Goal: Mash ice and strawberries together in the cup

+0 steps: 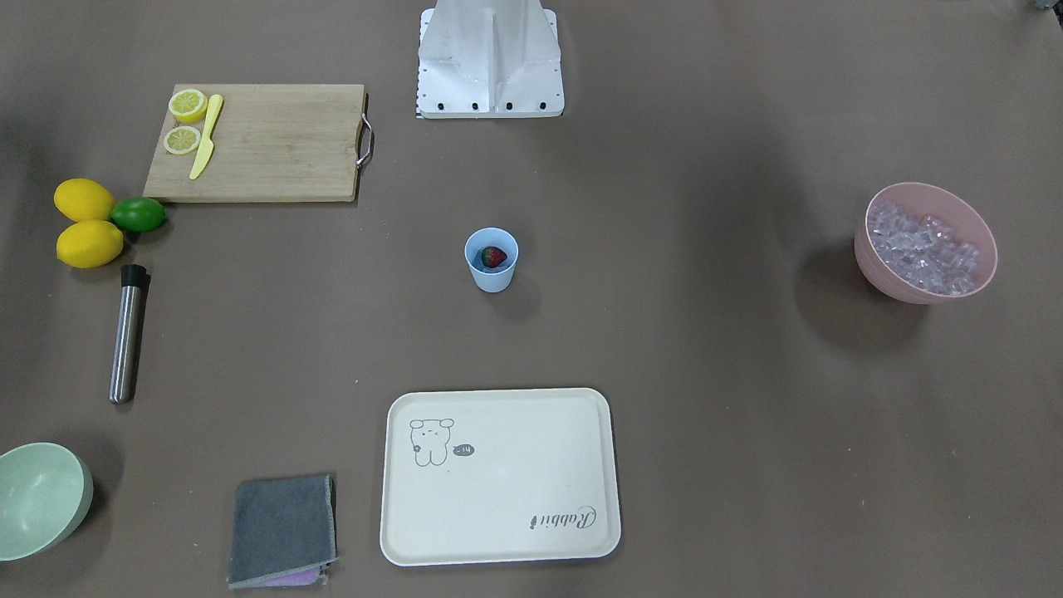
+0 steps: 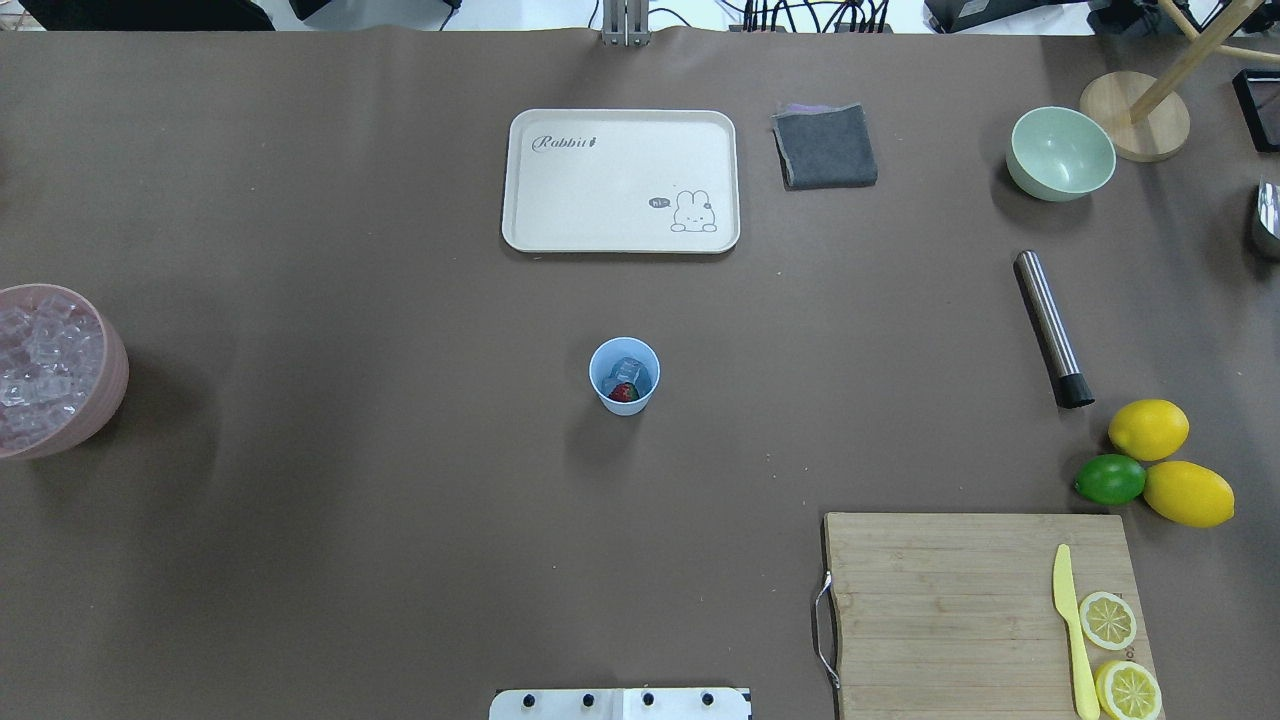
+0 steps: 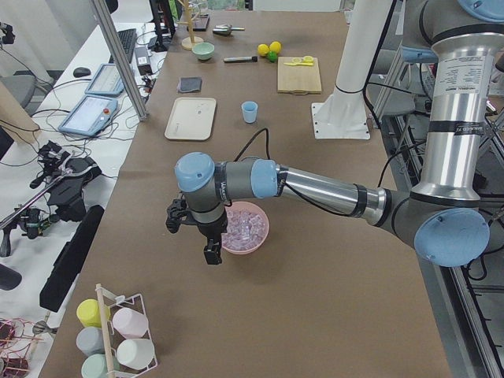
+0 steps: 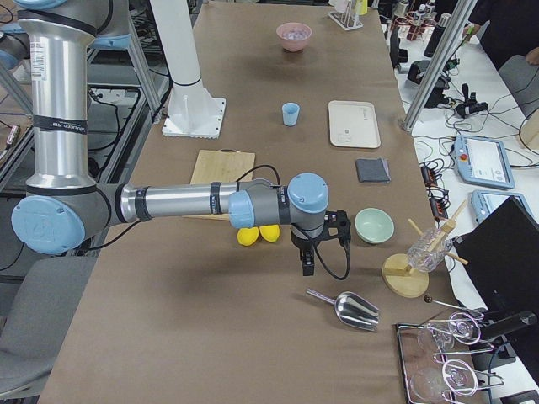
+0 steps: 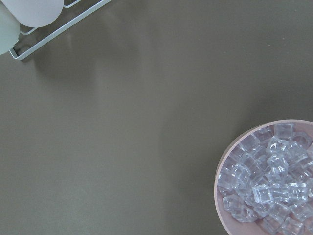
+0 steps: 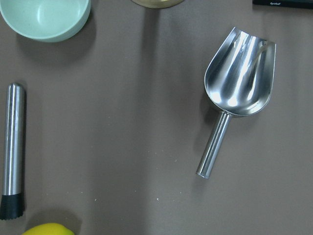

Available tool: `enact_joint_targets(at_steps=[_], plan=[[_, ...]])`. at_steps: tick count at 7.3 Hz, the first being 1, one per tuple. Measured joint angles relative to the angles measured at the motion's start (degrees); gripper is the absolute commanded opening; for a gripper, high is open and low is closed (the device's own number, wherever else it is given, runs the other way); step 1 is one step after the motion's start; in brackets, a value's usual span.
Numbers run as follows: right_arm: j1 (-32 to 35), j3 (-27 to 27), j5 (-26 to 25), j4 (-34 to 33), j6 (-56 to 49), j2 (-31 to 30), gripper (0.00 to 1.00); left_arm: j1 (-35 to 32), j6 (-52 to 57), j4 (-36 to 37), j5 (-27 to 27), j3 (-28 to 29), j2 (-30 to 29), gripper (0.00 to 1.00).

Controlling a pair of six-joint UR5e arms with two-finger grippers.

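Observation:
The light-blue cup (image 1: 491, 278) stands upright mid-table, also in the overhead view (image 2: 603, 383). Inside lie the red strawberry (image 1: 493, 257) (image 2: 623, 392) and a few clear ice cubes (image 2: 630, 368). More ice (image 1: 922, 247) (image 5: 266, 183) fills the pink bowl (image 1: 880, 278) (image 2: 110, 385). My left gripper (image 3: 211, 253) hangs beside the pink bowl (image 3: 260, 240), far from the cup; I cannot tell whether it is open. My right gripper (image 4: 306, 263) hangs over the table's other end near the lemons; I cannot tell its state either. Neither wrist view shows fingers.
A steel muddler (image 1: 126, 332) (image 6: 13, 147) lies near two lemons (image 1: 83, 199) and a lime (image 1: 139, 213). A steel scoop (image 6: 234, 88), green bowl (image 1: 37, 498), cutting board (image 1: 274, 141) with knife and lemon halves, cream tray (image 1: 498, 477) and grey cloth (image 1: 282, 527) lie around.

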Motion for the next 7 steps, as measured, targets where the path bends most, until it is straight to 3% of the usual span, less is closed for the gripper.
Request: enact_joint_targets(at_steps=[7], plan=[[0.7, 0.2, -0.4, -2.1, -2.1, 0.4, 1.0, 0.0, 0.0, -4.5, -0.1, 2.0, 0.5, 0.98]])
